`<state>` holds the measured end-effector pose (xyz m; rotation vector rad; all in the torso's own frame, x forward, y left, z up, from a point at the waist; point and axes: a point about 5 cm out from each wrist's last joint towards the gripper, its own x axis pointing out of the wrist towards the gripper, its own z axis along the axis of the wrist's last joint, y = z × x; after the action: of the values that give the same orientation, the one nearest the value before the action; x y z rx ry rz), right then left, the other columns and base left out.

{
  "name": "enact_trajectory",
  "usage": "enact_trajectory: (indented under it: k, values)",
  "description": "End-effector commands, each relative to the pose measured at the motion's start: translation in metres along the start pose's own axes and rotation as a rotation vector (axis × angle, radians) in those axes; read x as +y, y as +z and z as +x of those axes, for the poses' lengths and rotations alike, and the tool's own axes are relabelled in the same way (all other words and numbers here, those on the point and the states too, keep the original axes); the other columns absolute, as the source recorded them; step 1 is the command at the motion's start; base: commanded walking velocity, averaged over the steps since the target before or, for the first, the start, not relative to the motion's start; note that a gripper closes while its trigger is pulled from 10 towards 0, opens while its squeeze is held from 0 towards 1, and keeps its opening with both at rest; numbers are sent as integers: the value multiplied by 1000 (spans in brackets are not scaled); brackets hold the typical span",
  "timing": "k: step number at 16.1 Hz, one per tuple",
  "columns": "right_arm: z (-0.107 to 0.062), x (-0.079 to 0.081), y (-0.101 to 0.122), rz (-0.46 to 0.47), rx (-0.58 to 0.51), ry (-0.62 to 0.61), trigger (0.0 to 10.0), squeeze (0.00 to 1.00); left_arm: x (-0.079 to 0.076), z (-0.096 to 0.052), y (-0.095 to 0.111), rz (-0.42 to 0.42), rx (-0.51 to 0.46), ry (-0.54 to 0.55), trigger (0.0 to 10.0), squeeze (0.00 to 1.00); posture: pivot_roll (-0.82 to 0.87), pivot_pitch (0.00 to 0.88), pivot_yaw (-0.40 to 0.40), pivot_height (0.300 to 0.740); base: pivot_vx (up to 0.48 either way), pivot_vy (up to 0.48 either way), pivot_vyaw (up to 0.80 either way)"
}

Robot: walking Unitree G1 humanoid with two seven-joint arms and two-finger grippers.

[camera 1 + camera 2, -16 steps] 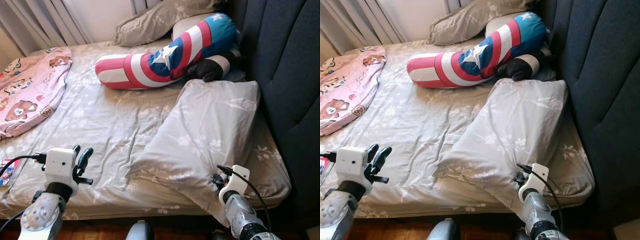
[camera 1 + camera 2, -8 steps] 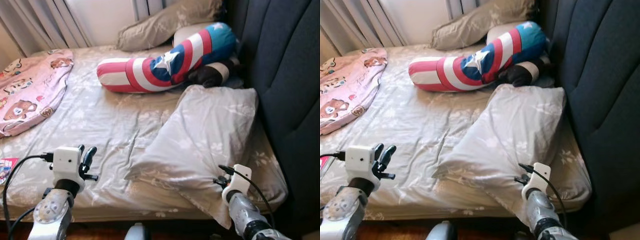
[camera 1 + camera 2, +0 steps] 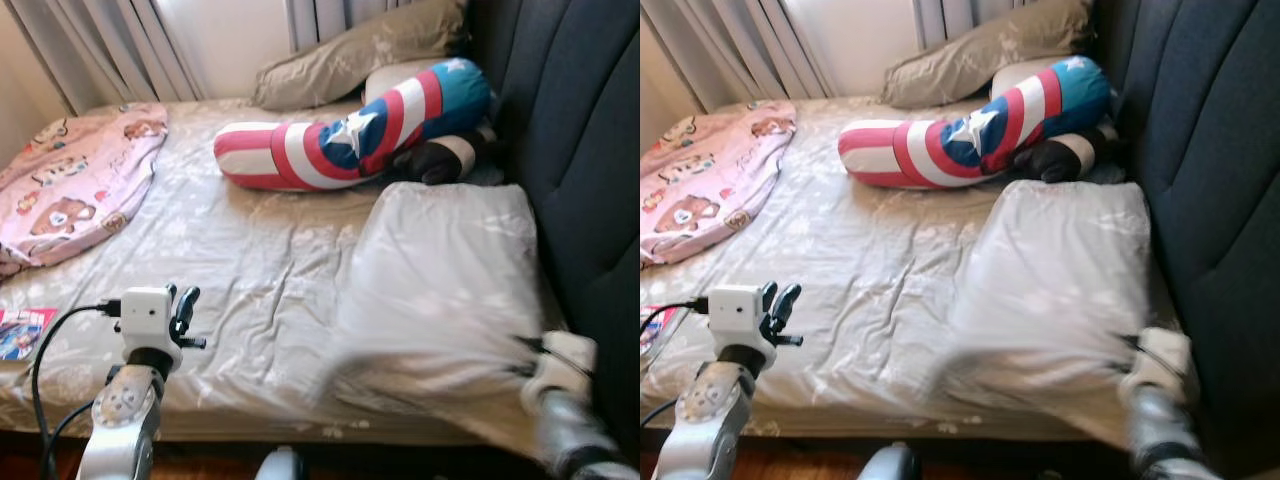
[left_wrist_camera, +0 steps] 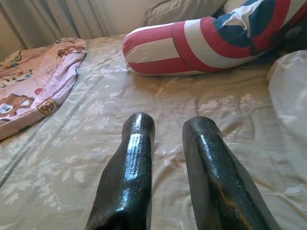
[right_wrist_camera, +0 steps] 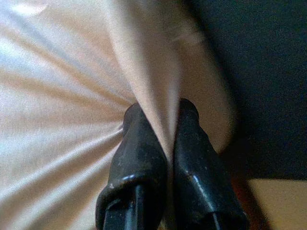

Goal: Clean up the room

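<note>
A grey floral pillow (image 3: 440, 250) lies on the right side of the bed (image 3: 250, 250), against the dark headboard (image 3: 580, 150). Its near edge is blurred with motion. My right gripper (image 5: 163, 125) is shut on the pillow's near corner, with a fold of the cloth pinched between the two black fingers; it sits low at the bed's right front corner (image 3: 535, 355). My left gripper (image 4: 165, 127) hovers well above the sheet near the front edge, open, with nothing between its fingers (image 3: 184, 303).
A red, white and blue bolster (image 3: 340, 145) lies across the head of the bed, with a dark plush (image 3: 440, 158) in front of its right end and another grey pillow (image 3: 350, 55) behind it. A pink cartoon blanket (image 3: 70, 185) covers the far left. A small magazine (image 3: 20, 332) lies at the left front.
My right gripper has pulled the pillow's near corner to the right, toward the headboard, and the pillow has shifted with it. The camera has moved a little. The left gripper stays over the sheet.
</note>
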<state>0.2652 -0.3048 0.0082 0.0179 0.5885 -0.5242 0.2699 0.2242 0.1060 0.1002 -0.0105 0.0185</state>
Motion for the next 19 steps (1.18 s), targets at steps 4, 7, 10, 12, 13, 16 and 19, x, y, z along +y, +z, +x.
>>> enact_trajectory:
  k: [4, 7, 10, 12, 13, 16, 19]
  values:
    - [1, -42, 31, -21, -155, -216, 0, 0, 3, 10, 2, 26, -25, 2, 10000, 0, 38, 0, 88, 658, 0, 0, 0]
    - [0, -42, 28, -57, -162, -251, 0, 0, 3, 11, 0, 28, -31, -1, 10000, 0, 42, 0, 90, 658, 0, 0, 0]
    - [-1, -45, 27, -73, -153, -285, 0, 0, 2, 11, -2, 30, -32, -4, 10000, 0, 44, 0, 92, 658, 0, 0, 0]
    - [-1, -45, 28, -117, -173, -296, 0, 0, 1, 10, -3, 32, -34, -2, 10000, 0, 46, 0, 91, 658, 0, 0, 0]
    - [-2, -46, 26, -130, -172, -306, 0, 0, 1, 10, -3, 31, -35, -2, 10000, 0, 49, 0, 91, 658, 0, 0, 0]
    - [-3, -49, 24, -184, -178, -349, 3647, 0, 1, 10, -4, 29, -38, -3, 10000, 0, 48, 0, 93, 658, 0, 0, 0]
    - [-4, -52, 22, -198, -177, -357, 10000, 0, 0, 8, -6, 23, -33, -6, 10000, 0, 46, 0, 94, 658, 0, 0, 0]
